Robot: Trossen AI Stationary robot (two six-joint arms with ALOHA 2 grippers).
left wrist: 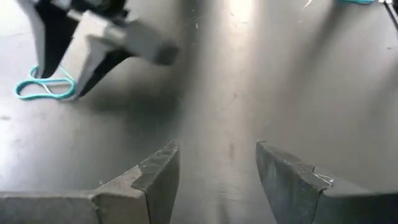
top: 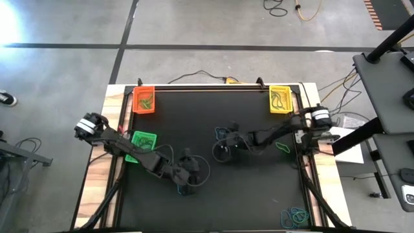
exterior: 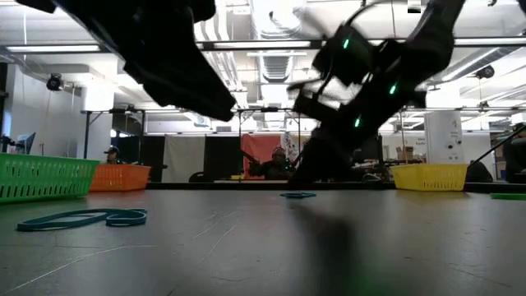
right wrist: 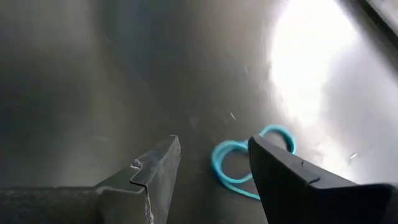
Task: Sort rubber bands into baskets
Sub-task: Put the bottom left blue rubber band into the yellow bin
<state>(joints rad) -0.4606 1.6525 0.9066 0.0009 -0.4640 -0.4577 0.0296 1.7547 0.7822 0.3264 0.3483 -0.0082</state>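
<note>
Orange basket [top: 143, 101] at the far-left corner of the black mat [top: 259, 194], green bands already inside. Bright green basket [top: 143, 140] nearer, on the left edge, partly under the left arm; placed within short reach of that arm, presumably for quick drops.

Left gripper [top: 184, 175] low over the mat, left of centre, near edge. Jaws apart in the left wrist view [left wrist: 217, 180], nothing between them, only bare mat ahead. Empty, so probably between picks. Small blue band [top: 181, 189] lying just beside it on the mat; likely the next candidate on that side, though contact cannot be told.

Teal band [right wrist: 249, 163] at mid-table, flat on the mat. Right gripper [top: 223, 150] poised directly at it: in the right wrist view, fingers [right wrist: 155, 174] parted with the loop lying between and just past the tips. Not yet gripped. Same gripper visible in the left wrist view, tips straddling the band [left wrist: 45, 89]. Stance reads as a pre-grasp: jaws wide to bracket the loop, then close.

Loose green band [top: 283, 147] right of that gripper, under the arm. Yellow basket [top: 280, 99] at the far-right corner, dark bands inside. Cluster of unsorted blue and teal bands [top: 295, 217] at the near-right corner, well apart from both grippers.

Sorting partly done; several bands remain.
</note>
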